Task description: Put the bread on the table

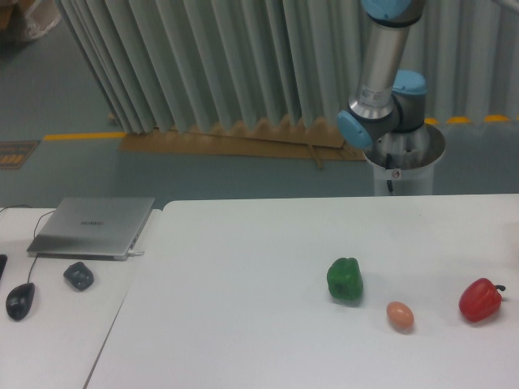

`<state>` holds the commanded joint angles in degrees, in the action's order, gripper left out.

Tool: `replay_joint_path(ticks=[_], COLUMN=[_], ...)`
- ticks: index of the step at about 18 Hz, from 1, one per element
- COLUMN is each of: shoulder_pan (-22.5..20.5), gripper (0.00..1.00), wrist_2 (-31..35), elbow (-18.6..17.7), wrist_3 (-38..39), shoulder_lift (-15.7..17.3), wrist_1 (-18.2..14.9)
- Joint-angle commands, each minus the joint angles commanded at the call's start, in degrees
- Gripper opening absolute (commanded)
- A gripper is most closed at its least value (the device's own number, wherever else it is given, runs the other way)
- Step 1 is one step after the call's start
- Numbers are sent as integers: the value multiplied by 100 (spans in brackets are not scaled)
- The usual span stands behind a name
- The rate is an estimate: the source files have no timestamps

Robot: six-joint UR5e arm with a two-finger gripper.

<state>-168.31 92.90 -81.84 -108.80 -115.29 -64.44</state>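
No legible text anywhere. Closed silver laptop (93, 226): small mark at lid centre, too blurred to read. Robot's white base pedestal (403, 166): small round red-and-white sticker, its wording too small to make out

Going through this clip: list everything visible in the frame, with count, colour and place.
table: one, white, wide, centre and right
green pepper: one, green, on table, right of centre
egg-shaped oval: one, tan-orange, between the peppers, nearer the camera
red pepper: one, red, table's right edge
desk: one, white, adjoining on left
laptop: one, silver, closed, on desk
mouse: one, black, desk's left
dark lump: one, dark grey, beside mouse
bread: none visible
robot arm: one, silver and blue, behind table; fingers out of frame
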Motion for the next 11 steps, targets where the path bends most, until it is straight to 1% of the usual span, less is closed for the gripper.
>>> replay_joint_path(ticks=[2, 3, 6, 8, 10, 11], shoulder_pan=[-36, -36, -44, -27, -18, -9], gripper=[100, 100, 100, 100, 100, 100], wrist_2=[0, 9, 0, -9, -9, -9], elbow=[88, 132, 221, 396, 510, 511], wrist_3=[-18, 25, 26, 70, 61, 52], shoulder_lift=[-361, -441, -450, -581, -661, -705], wrist_1=[159, 212, 204, 221, 230, 230])
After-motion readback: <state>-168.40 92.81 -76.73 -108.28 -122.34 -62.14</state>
